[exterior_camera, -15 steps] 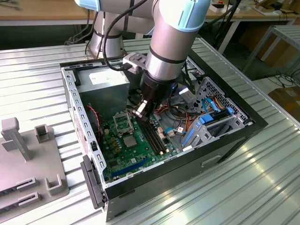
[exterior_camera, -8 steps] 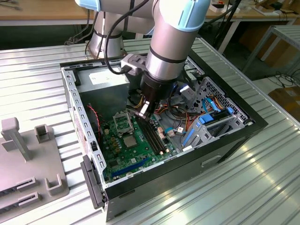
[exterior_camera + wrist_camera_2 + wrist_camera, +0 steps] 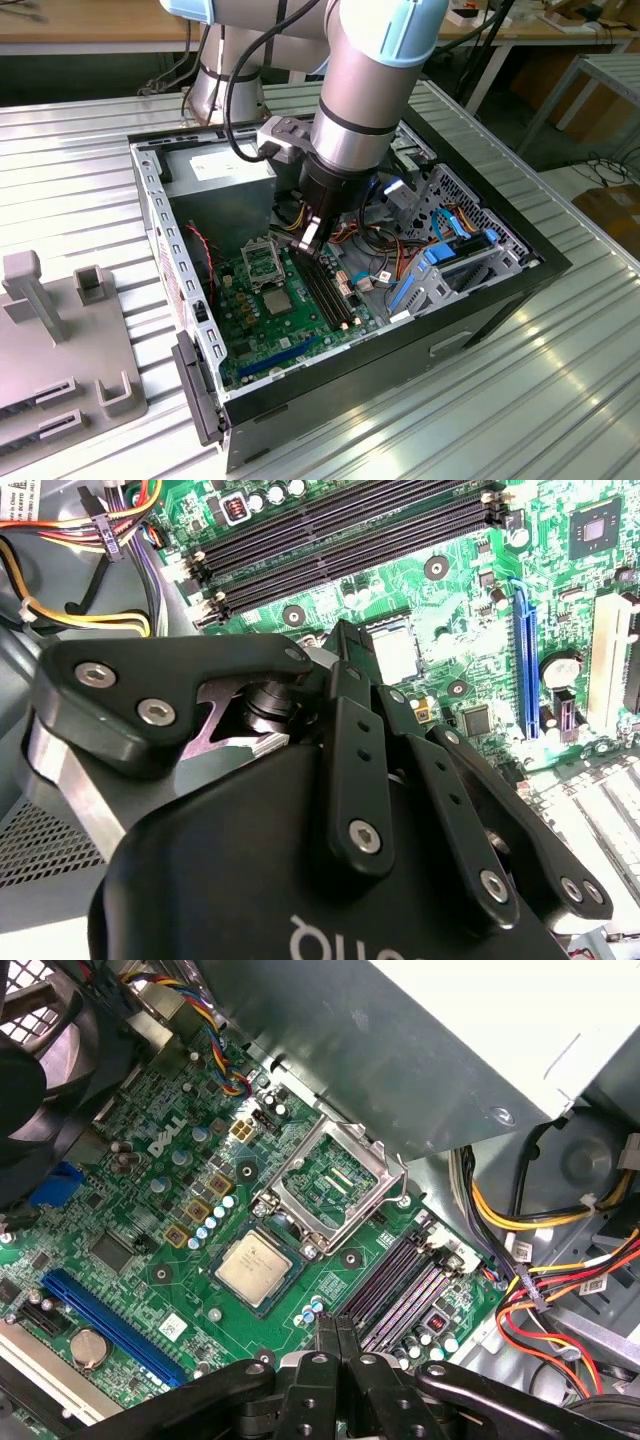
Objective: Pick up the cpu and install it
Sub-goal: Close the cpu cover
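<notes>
The cpu (image 3: pixel 253 1265) is a small silvery square lying flat in the socket base on the green motherboard (image 3: pixel 150 1200). The socket's metal frame (image 3: pixel 332 1178) stands hinged open just beside it. In the exterior view the cpu (image 3: pixel 279 298) lies near the board's middle, and the second wrist view shows part of the cpu (image 3: pixel 395 648) past the fingers. My gripper (image 3: pixel 336 1332) hovers above the board between the cpu and the memory slots (image 3: pixel 405 1285), a short way off the cpu. Its fingers are shut together with nothing between them. Seen from outside, the gripper (image 3: pixel 308 238) reaches down into the open computer case (image 3: pixel 160 250).
A big grey power-supply box (image 3: pixel 400 1050) overhangs the socket side. Bundled coloured cables (image 3: pixel 540 1260) lie beyond the memory slots. A black fan (image 3: pixel 35 1060) and a blue expansion slot (image 3: pixel 110 1325) border the board. Blue drive brackets (image 3: pixel 440 270) fill the case's right. A grey fixture (image 3: pixel 50 330) sits outside.
</notes>
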{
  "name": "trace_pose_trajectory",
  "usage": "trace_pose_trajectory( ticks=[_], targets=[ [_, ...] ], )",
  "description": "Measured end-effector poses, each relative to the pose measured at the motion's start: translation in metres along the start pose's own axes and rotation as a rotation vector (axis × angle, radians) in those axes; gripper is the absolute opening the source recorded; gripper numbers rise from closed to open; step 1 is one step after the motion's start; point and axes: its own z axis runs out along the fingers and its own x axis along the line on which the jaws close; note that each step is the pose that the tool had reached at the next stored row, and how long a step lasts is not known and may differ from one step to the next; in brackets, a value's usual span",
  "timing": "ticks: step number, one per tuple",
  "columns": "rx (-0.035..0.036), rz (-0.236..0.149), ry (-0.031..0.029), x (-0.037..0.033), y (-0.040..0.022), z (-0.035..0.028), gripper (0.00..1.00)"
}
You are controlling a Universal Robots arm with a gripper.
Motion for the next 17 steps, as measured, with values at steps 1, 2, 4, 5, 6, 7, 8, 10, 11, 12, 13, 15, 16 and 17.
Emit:
trace_pose_trajectory(
  ticks=[1, 2, 4, 5, 6, 7, 8, 10, 11, 12, 13, 15, 16, 17],
  targets=[
    [0.0, 0.0, 0.0, 0.0, 0.0, 0.0, 0.11],
    [0.0, 0.0, 0.0, 0.0, 0.0, 0.0, 0.11],
    [0.0, 0.0, 0.0, 0.0, 0.0, 0.0, 0.11],
    [0.0, 0.0, 0.0, 0.0, 0.0, 0.0, 0.11],
    [0.0, 0.0, 0.0, 0.0, 0.0, 0.0, 0.11],
    [0.0, 0.0, 0.0, 0.0, 0.0, 0.0, 0.11],
    [0.0, -0.001, 0.0, 0.0, 0.0, 0.0, 0.11],
    [0.0001, -0.003, 0.0001, 0.0, 0.0, 0.0, 0.11],
    [0.0002, -0.007, 0.0, 0.0, 0.0, 0.0, 0.11],
    [0.0004, -0.013, 0.0001, 0.0, 0.0, 0.0, 0.11],
    [0.0009, -0.032, 0.0002, 0.0, 0.0, 0.0, 0.11],
    [0.0028, -0.099, 0.0009, 0.0, 0.0, 0.0001, 0.11],
    [0.0032, -0.116, 0.0011, 0.0, 0.0, 0.0001, 0.11],
    [0.0038, -0.137, 0.0013, 0.0, 0.0, 0.0001, 0.11]
  ],
)
